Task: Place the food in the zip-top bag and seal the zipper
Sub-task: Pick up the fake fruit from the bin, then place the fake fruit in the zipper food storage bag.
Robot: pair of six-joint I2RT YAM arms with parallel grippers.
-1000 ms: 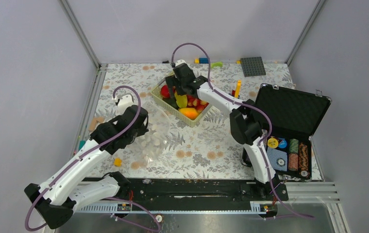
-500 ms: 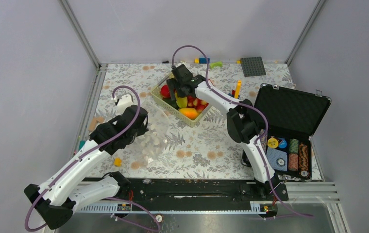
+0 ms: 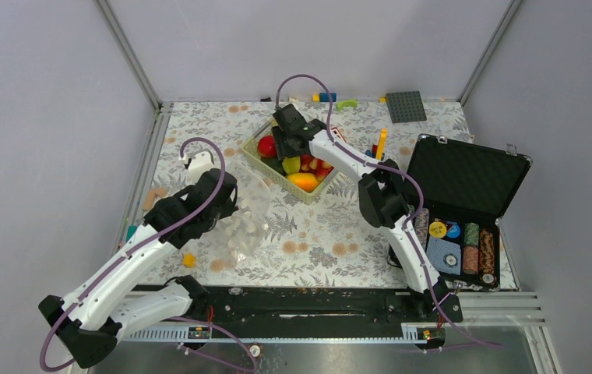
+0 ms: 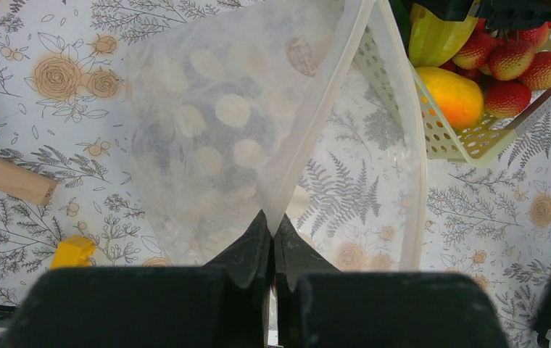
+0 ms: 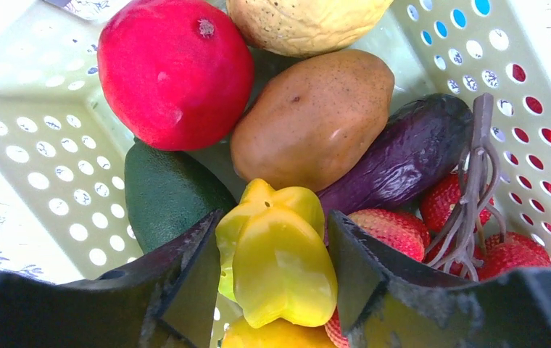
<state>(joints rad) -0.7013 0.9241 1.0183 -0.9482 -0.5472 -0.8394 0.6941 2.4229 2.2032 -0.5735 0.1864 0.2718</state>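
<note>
**Left arm.** The left pincer (image 4: 271,230) is pressed together on the mouth edge of the zip-top bag (image 4: 207,145). It pinches the zipper (image 4: 315,116) at one end of the opening. From that point the two clear strips run apart, so the mouth is unsealed. No food shows inside the bag. The bag lies over the flowered worktop (image 3: 316,234), just beside the near left side of the basket (image 5: 55,145).

**Right arm.** The right pincer (image 5: 272,270) is lowered into the basket. Its fingers are partly spread and stand one on each flank of the yellow star fruit (image 5: 280,254), which appears to touch both inner faces. The star fruit lies among the other items.

**Food location.** All visible food is in the basket:
- red pomegranate (image 5: 175,69), far left corner
- brown potato (image 5: 312,119), beside the pomegranate
- purple eggplant (image 5: 403,156), touching the potato
- dark green avocado (image 5: 167,192), against the left wall
- lychees (image 5: 385,228), right of the star fruit
- orange mango (image 4: 450,94), near corner
</note>
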